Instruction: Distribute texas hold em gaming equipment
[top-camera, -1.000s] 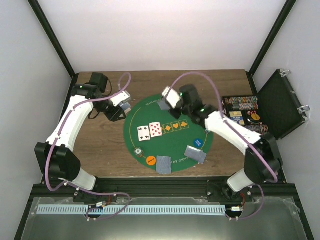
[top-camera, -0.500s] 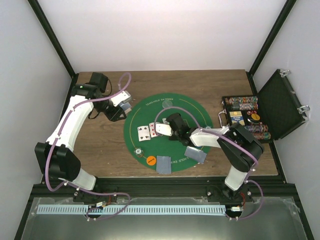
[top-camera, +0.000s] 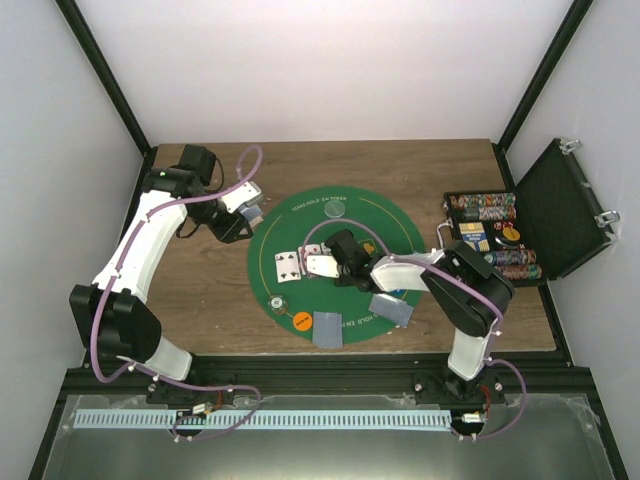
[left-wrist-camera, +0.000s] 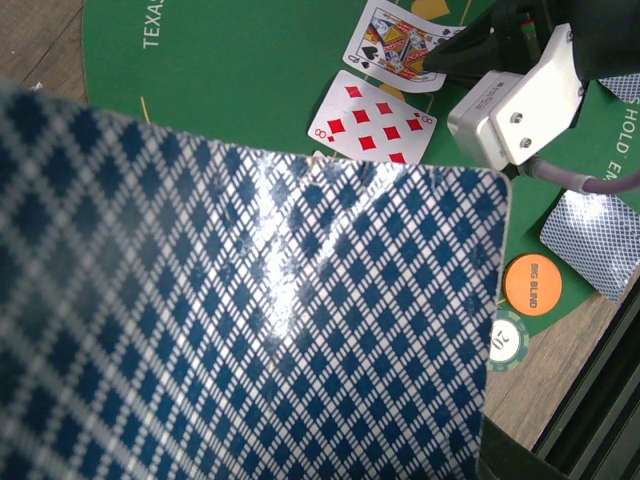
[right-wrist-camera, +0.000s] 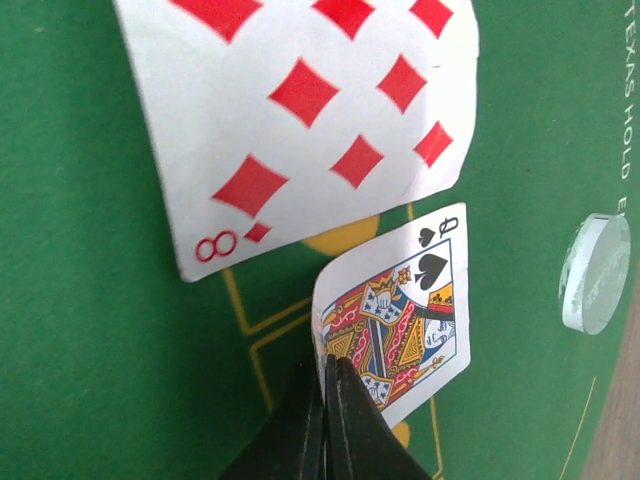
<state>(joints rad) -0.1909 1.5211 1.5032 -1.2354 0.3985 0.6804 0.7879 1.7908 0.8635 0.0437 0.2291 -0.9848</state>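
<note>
My right gripper is shut on the lower edge of a queen of spades, held tilted just over the green mat and next to the face-up eight of diamonds. From above, the right gripper is at the mat's centre, beside the face-up eight of diamonds. My left gripper is at the mat's left rim, shut on blue-backed cards that fill its wrist view and hide its fingers. Two face-down cards lie near the front rim.
An orange big-blind disc and a green chip lie at the mat's front left. A clear disc sits near the back rim. An open black case of chips stands at the right, with its lid raised.
The right arm swung from the back of the mat down to the centre and lowered the queen beside the eight of diamonds. The left arm has not moved.
</note>
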